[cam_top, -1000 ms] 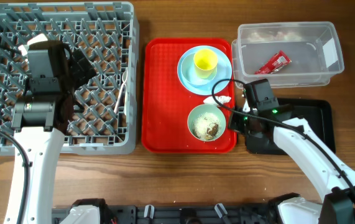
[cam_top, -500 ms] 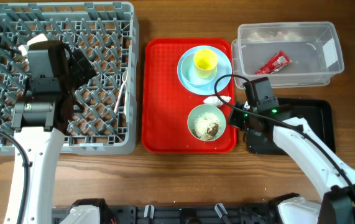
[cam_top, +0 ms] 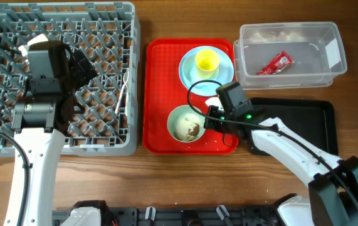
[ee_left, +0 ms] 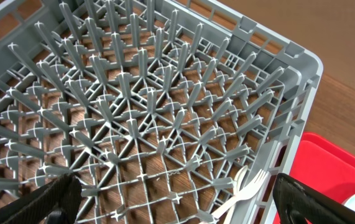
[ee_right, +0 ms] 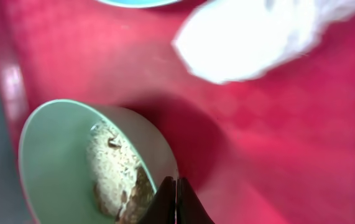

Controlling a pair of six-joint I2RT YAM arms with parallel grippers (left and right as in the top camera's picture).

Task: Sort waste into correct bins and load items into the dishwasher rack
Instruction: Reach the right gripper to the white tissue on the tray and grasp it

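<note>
Now right fingers [ee_right: 176,198] push, closed and empty, against the round mint-green plastic bowl [cam_top: 187,123], at its right side; left fingers [ee_left: 177,202], spread wide, hang farther off.

No readable text, label, brand or number anywhere in view.

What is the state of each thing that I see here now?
left gripper, open above the dishwasher rack
mint-green bowl, on the red tray, holding food scraps
right gripper, shut against the bowl's outer side
yellow cup, upright on the light blue plate
red foil wrapper, inside the clear tub
white fork, lying in the rack
</note>
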